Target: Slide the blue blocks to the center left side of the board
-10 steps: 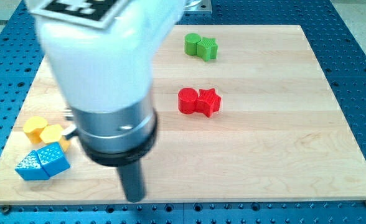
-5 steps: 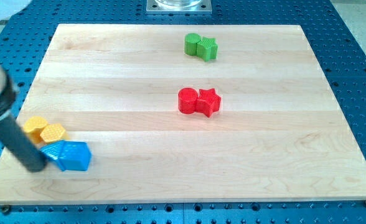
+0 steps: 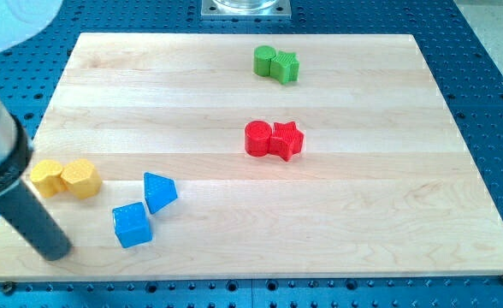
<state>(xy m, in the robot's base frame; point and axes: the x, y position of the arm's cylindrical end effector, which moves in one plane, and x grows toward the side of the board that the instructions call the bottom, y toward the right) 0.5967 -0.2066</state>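
Two blue blocks lie at the board's lower left: a blue cube (image 3: pixel 132 225) and a blue triangular block (image 3: pixel 158 191) just above and right of it, touching or nearly so. My tip (image 3: pixel 55 253) is near the board's bottom left corner, to the left of the blue cube and a gap apart from it. The dark rod rises up and left out of the view.
Two yellow blocks (image 3: pixel 65 178) sit side by side at the left edge, above my tip. A red cylinder (image 3: pixel 257 138) and a red star (image 3: pixel 287 140) touch at mid-board. A green pair (image 3: pixel 275 64) sits near the top. The wooden board (image 3: pixel 363 214) lies on a blue perforated table.
The blue blocks were pushed right and came apart, the triangular one now up and right of the cube. The right yellow block shifted slightly right. My tip swung from mid-bottom to the bottom left corner.
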